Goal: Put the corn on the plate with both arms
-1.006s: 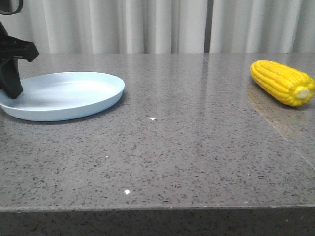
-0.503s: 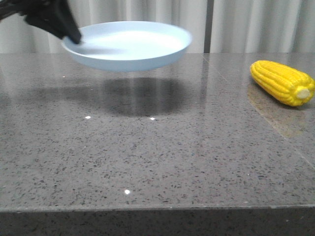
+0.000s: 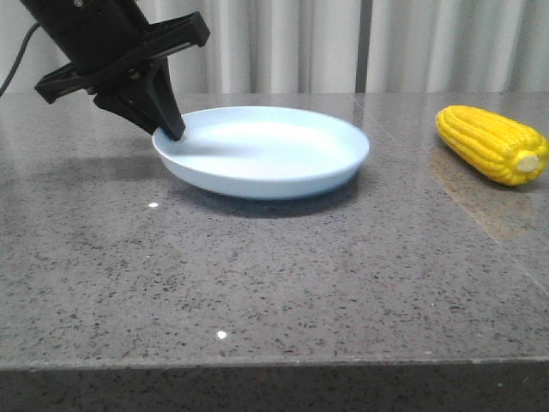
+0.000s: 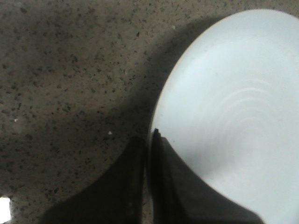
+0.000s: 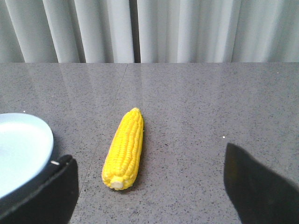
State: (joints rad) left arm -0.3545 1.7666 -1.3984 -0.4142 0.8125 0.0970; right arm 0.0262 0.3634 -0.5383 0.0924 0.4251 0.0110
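The pale blue plate sits near the table's middle, and my left gripper is shut on its left rim. In the left wrist view the two dark fingers pinch the plate's edge. The yellow corn lies on the table at the far right, pale stub toward the front. In the right wrist view the corn lies ahead of my right gripper, which is open and empty, its fingers wide apart. The plate's edge shows at that view's left.
The grey speckled stone table has its front edge near the bottom of the front view. White curtains hang behind the table. A seam in the tabletop runs past the corn.
My left gripper has carried the plate from the far left, up over the table, then down and rightward to the table's middle. The corn has not moved.
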